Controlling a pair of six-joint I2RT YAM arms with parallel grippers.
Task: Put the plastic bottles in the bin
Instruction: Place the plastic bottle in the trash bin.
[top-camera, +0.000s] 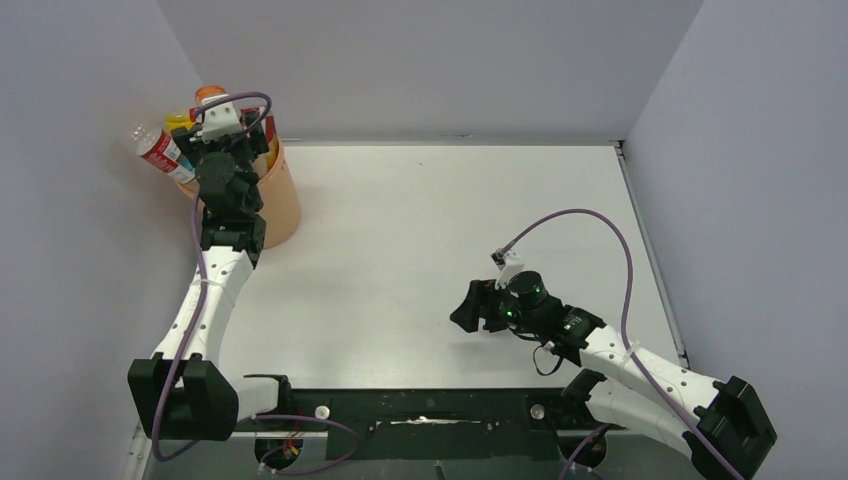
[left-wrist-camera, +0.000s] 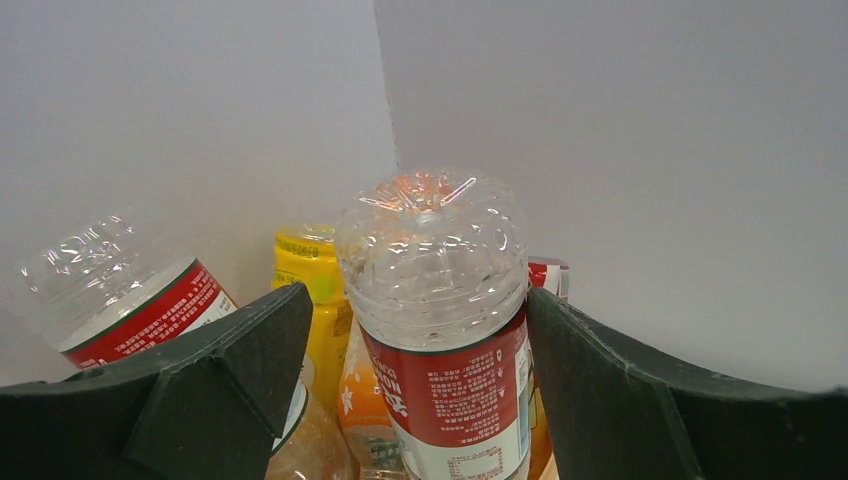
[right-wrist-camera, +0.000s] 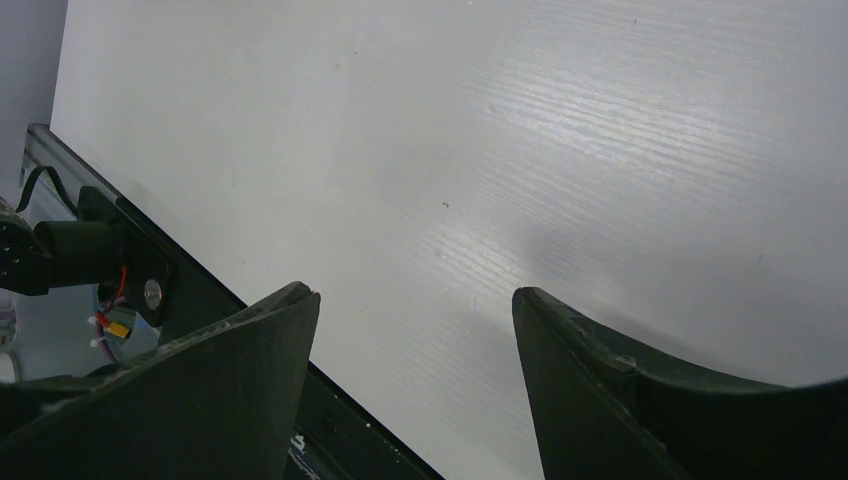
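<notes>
Right over the bin (top-camera: 283, 205), a round, tapered bucket of smooth peach-orange plastic: left gripper (left-wrist-camera: 418, 293), matte black fingers (left-wrist-camera: 230, 385) spread apart, clamping nothing. Between those fingers, poking up out of the bin, 1 clear ribbed bottle (left-wrist-camera: 435, 290) turned base-up, petal-shaped bottom glinting, glossy red label with white print around its waist. Against or just beside the pad on the wrist view's right side; a sliver of gap at the other pad; actual contact impossible to judge. Behind it inside the bin, a yellow packet (left-wrist-camera: 305, 265) and, lower down, a clear bottle. Leaning out over the bin's rim toward the side wall, 1 more clear red-labelled bottle (left-wrist-camera: 130, 300), crinkled and tilted. Above the bin's far rim in the top view, an orange cap (top-camera: 210, 93). Well apart from the bin, off to its right and nearer the arm bases: right gripper (right-wrist-camera: 415, 293), wedge-shaped black fingers parted with nothing between, over the white, faintly grained table (right-wrist-camera: 560, 120).
</notes>
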